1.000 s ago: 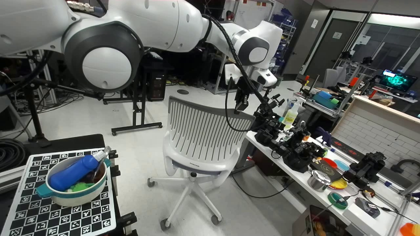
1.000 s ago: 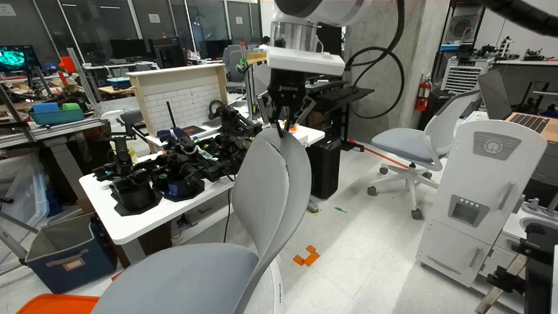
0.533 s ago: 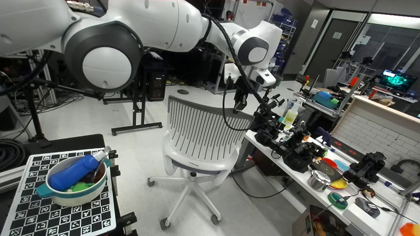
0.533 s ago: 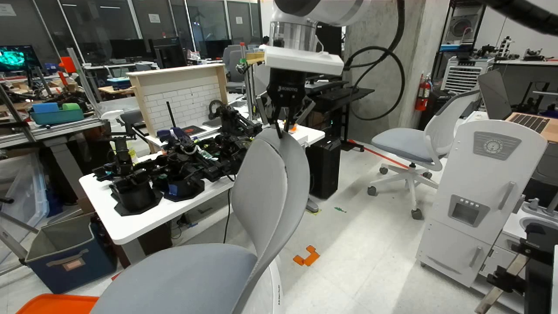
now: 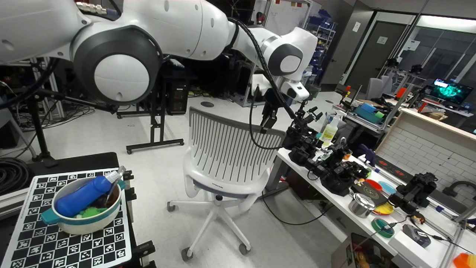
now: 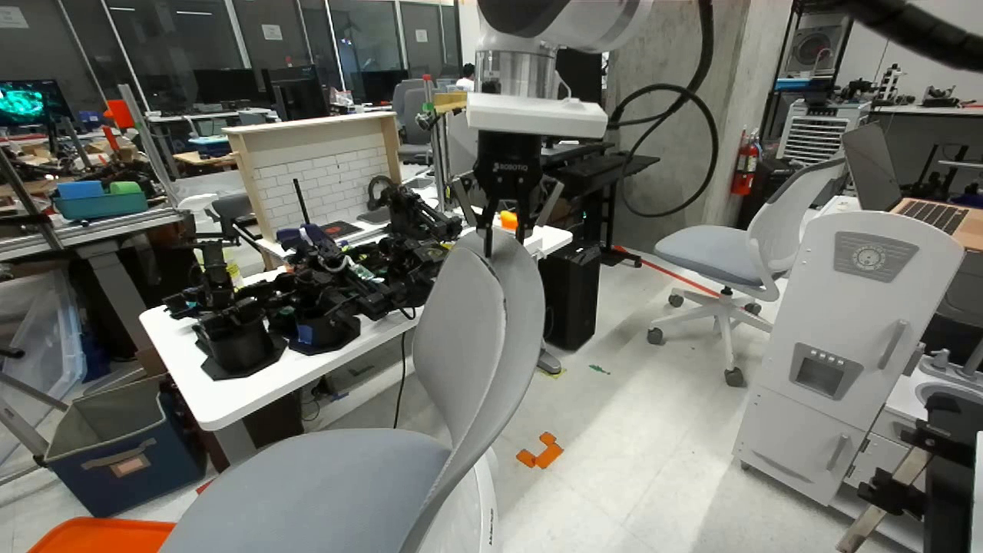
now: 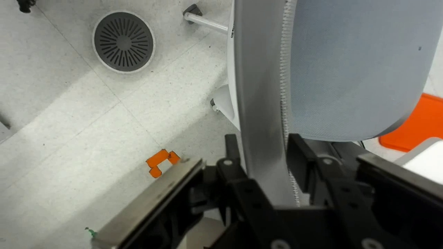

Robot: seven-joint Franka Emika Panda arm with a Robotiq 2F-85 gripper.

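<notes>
My gripper (image 7: 263,141) is open and straddles the top edge of a grey-white office chair's backrest (image 7: 261,76). In the wrist view, one finger (image 7: 231,147) stands on the backrest's outer side and the other (image 7: 300,160) on its seat side. Gaps show beside the backrest there. In an exterior view, the gripper (image 6: 504,244) points down over the backrest (image 6: 468,330), fingers apart. In an exterior view, the gripper (image 5: 264,128) is at the right end of the slatted backrest (image 5: 230,152), partly behind its top edge. The chair's grey seat (image 7: 353,69) lies below.
A white table (image 6: 184,384) with black robot arms (image 6: 238,338) stands beside the chair. A toy fridge (image 6: 852,338) and another chair (image 6: 706,253) are across the floor. A pot (image 5: 89,227) holding a blue bottle (image 5: 83,195) sits on a checkered board (image 5: 33,242).
The fingers have spread apart from being close together on the backrest's top edge. The gripper has shifted slightly and sits a little lower; the chair back has moved slightly.
</notes>
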